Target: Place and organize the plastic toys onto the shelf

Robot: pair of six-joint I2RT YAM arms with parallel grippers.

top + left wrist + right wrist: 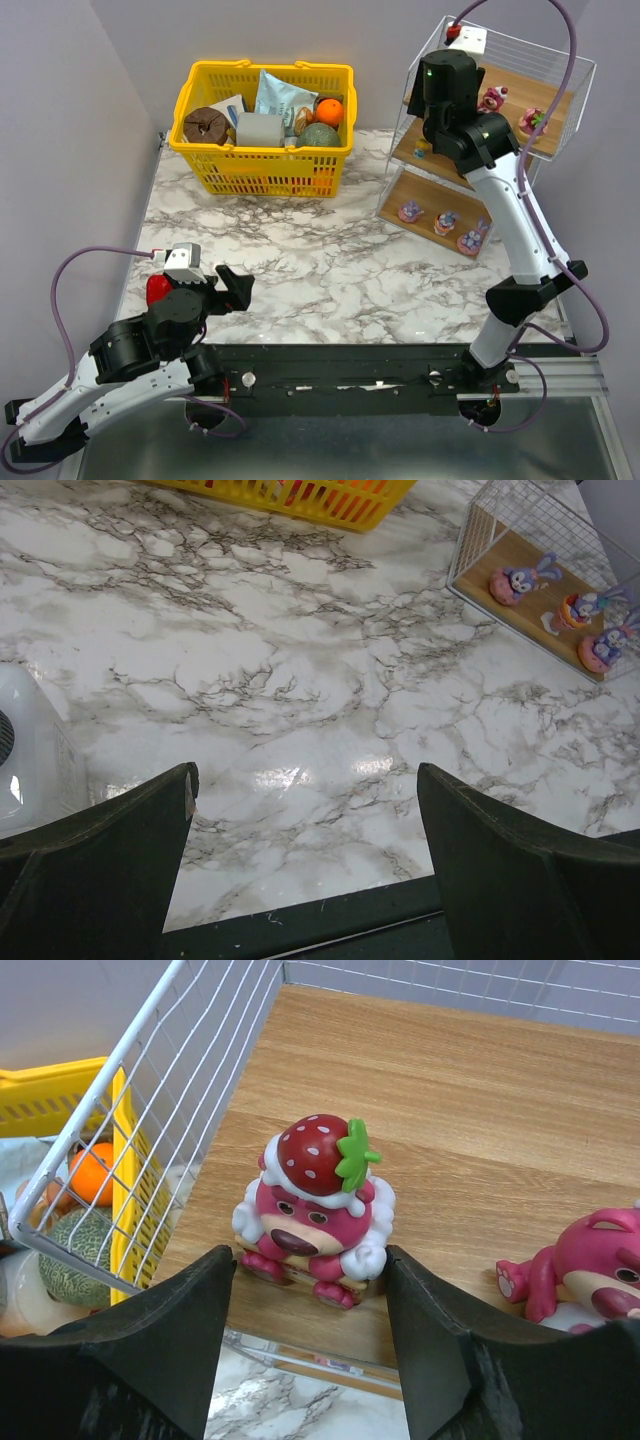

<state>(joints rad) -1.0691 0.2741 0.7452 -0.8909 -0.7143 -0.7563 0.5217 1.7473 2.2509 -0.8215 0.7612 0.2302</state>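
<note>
Toys [445, 222] sit on the shelf [553, 108], seen from above. Your left hand [307, 775] hangs spread, empty, over the worktop [300, 660]. Your right hand [310, 1257] brackets the strawberry bear [312, 1210] at the board's front edge, contact unclear; withdrawing could drag it off.

Bear toy [312, 1210] between fingers [150, 1350] (shelf wire [200, 1050] left)

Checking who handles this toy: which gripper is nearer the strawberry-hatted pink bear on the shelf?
Right. The right gripper flanks the bear, a finger on either side. The left gripper hangs over the table's left side, far from the shelf.
</note>
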